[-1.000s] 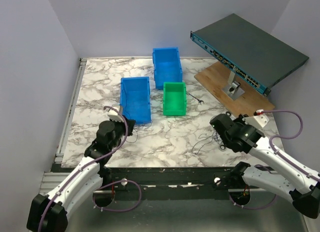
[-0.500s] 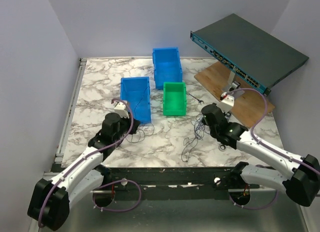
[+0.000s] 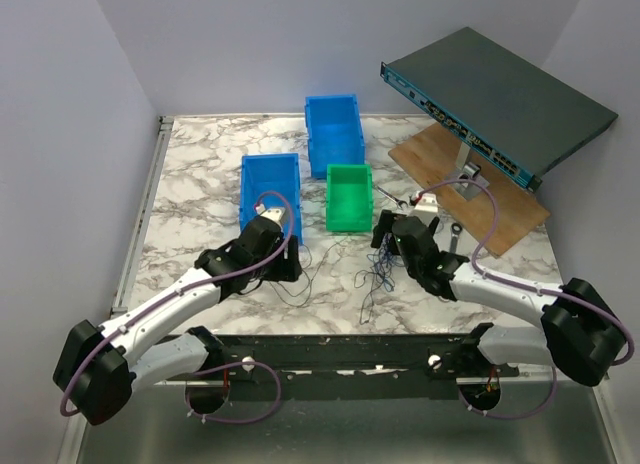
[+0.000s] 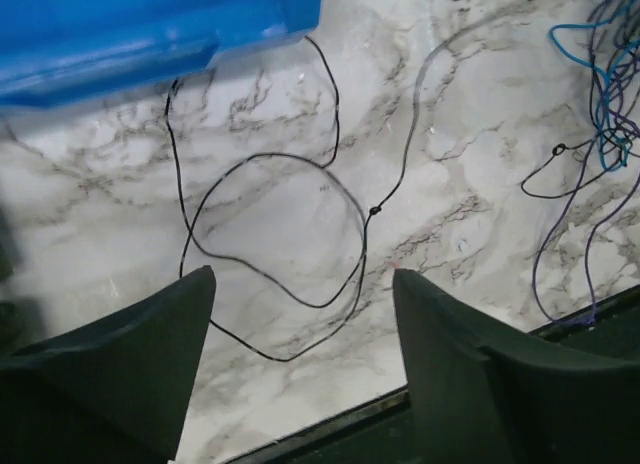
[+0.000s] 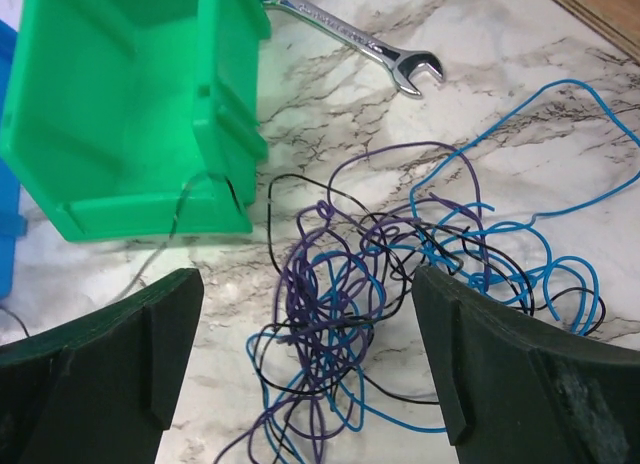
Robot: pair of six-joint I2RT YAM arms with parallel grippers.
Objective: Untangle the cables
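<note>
Cables (image 5: 340, 284), thin curly wire in blue, purple and black, knotted just on the near side of the green bin (image 5: 120, 114). Strands trail toward the marble table (image 4: 100, 214) edge, and one black loop lies left of the bin. Right gripper (image 5: 308, 279) spread above the knot, left gripper (image 4: 300, 279) spread over the loop — both empty. Steel wrench (image 5: 350, 34) right of the bin.

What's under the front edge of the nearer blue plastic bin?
A thin black cable loops on the marble tabletop and meets the edge of the blue plastic bin at two spots. Whether it continues underneath is hidden by the bin.
</note>
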